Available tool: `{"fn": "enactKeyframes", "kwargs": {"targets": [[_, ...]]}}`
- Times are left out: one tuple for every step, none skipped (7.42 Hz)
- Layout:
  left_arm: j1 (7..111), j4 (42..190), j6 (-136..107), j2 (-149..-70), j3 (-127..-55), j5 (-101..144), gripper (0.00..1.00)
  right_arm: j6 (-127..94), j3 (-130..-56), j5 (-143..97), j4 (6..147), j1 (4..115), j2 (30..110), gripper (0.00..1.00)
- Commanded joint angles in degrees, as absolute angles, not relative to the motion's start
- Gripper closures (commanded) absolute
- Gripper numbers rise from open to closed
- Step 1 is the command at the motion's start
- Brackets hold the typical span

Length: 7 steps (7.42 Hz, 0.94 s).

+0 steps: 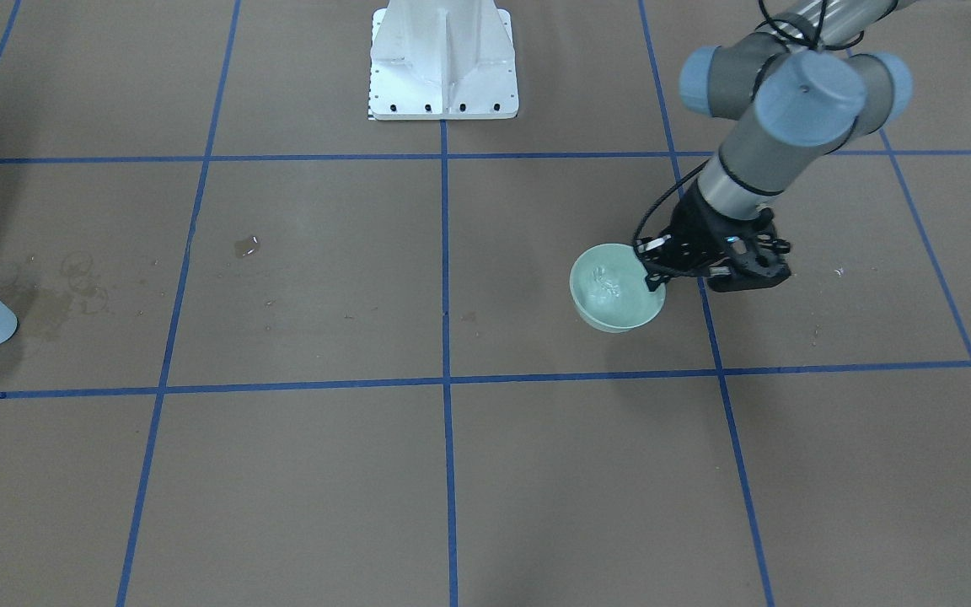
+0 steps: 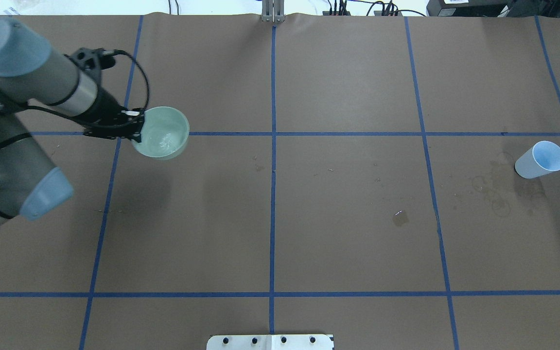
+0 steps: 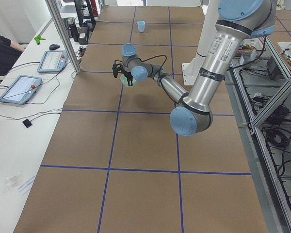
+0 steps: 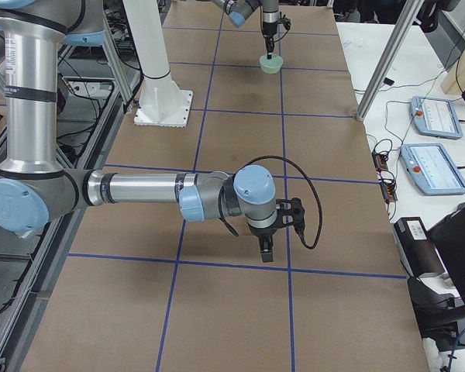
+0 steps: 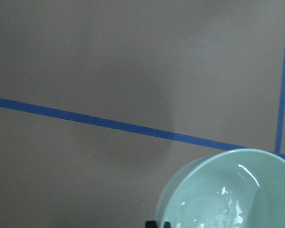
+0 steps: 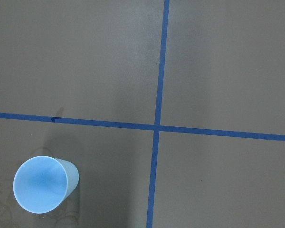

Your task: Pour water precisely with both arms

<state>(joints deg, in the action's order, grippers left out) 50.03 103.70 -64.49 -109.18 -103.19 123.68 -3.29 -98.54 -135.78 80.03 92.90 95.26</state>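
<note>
The left arm (image 2: 42,78) reaches over the far left part of the table (image 2: 348,243), and its left gripper (image 2: 136,129) is clamped on the near-side rim of a pale green bowl (image 2: 161,132), one finger inside the wall and one outside. The bowl is upright and seems to hang a little above the table, since its shadow falls apart from it. The water (image 1: 608,282) lies in the bottom of the bowl and shows only as small bright glints. A light blue cup (image 2: 541,159) stands on the table well apart from the bowl, at the far right, beside dull ring-shaped stains (image 2: 496,192). Between the two, nearer the cup, lies a small wet patch (image 2: 400,217) with a shine on it. The right arm (image 4: 139,188) stretches out low along the table, with the right gripper (image 4: 267,254) pointing straight down; I cannot tell how far it is open. Its wrist camera looks down on the cup.
</note>
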Motion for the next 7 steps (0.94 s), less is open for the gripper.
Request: {"fn": "enactKeyframes", "kwargs": {"targets": [[55.96, 105.54, -52.08, -96.55, -106.7, 125.41, 1.0, -3.34, -98.87, -135.79, 80.16, 92.9, 95.27, 0.01], [58.07, 109.65, -49.25, -92.76, -106.18, 126.12, 1.0, -3.34, -98.96, -135.79, 80.16, 92.9, 95.36, 0.01], [59.66, 112.91, -47.65, -90.11, -104.61, 128.39, 1.0, -3.25, -98.96, -135.79, 80.24, 92.9, 95.45, 0.01], [60.2, 118.07, -46.51, -87.83, -101.54, 129.89, 1.0, -3.6, -99.23, -135.79, 80.33, 92.81, 95.8, 0.01], [60.12, 124.82, -46.76, -86.32, -97.69, 129.99, 1.0, -3.6, -99.14, -135.79, 80.33, 92.81, 95.89, 0.01], [60.03, 128.63, -46.84, -86.4, -94.08, 129.99, 1.0, -3.6, -99.14, -135.79, 80.33, 92.81, 95.89, 0.01], [59.94, 131.46, -46.67, -86.4, -91.08, 129.99, 1.0, -3.69, -99.14, -135.88, 80.33, 92.81, 95.89, 0.01]]}}
